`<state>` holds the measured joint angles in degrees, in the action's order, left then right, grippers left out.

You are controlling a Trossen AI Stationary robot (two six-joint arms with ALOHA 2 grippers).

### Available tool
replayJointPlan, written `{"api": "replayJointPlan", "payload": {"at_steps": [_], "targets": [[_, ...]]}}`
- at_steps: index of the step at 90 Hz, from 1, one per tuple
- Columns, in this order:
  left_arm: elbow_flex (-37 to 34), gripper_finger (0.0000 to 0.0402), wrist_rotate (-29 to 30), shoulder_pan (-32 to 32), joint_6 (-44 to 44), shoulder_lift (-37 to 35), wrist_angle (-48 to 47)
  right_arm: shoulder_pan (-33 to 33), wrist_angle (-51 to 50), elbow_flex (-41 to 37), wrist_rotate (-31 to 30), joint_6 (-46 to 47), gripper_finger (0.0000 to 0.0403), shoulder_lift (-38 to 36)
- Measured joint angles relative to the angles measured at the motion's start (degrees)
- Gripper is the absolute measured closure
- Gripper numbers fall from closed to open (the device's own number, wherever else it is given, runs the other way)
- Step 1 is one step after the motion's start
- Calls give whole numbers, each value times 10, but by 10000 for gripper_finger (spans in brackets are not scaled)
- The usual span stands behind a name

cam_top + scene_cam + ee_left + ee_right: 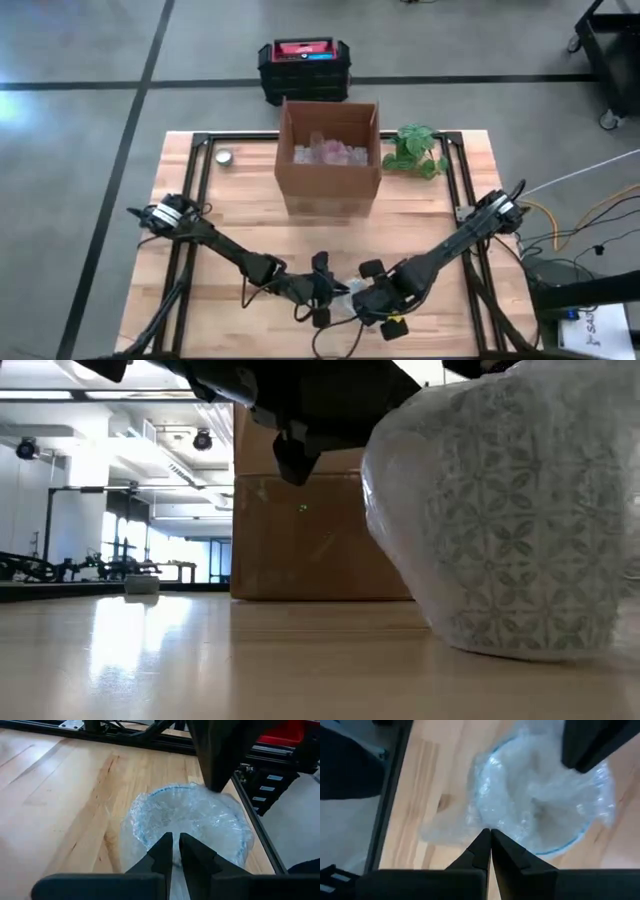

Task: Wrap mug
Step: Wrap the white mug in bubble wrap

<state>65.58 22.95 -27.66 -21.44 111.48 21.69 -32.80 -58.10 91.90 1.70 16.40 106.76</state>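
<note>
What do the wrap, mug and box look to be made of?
Wrap: clear, crinkly plastic, probably bubble wrap. Mug: likely glazed ceramic, with a printed leaf pattern and blue rim under the film. Box: matte brown cardboard, open flaps.

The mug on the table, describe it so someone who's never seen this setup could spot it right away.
Start at the open cardboard box in the middle of the wooden table, then come to the near edge, where both arms meet. The mug stands there between the left hand and right hand. Unlike anything else, it is swathed in clear bubble wrap over a leaf pattern.
</note>
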Motion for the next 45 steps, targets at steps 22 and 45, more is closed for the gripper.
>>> {"api": "replayJointPlan", "payload": {"at_steps": [22, 45], "targets": [[0, 379, 0, 0, 0, 0, 0, 11, 7, 0, -2, -5, 403, 2], [0, 379, 0, 0, 0, 0, 1, 21, 34, -3, -3, -21, 403, 6]]}}
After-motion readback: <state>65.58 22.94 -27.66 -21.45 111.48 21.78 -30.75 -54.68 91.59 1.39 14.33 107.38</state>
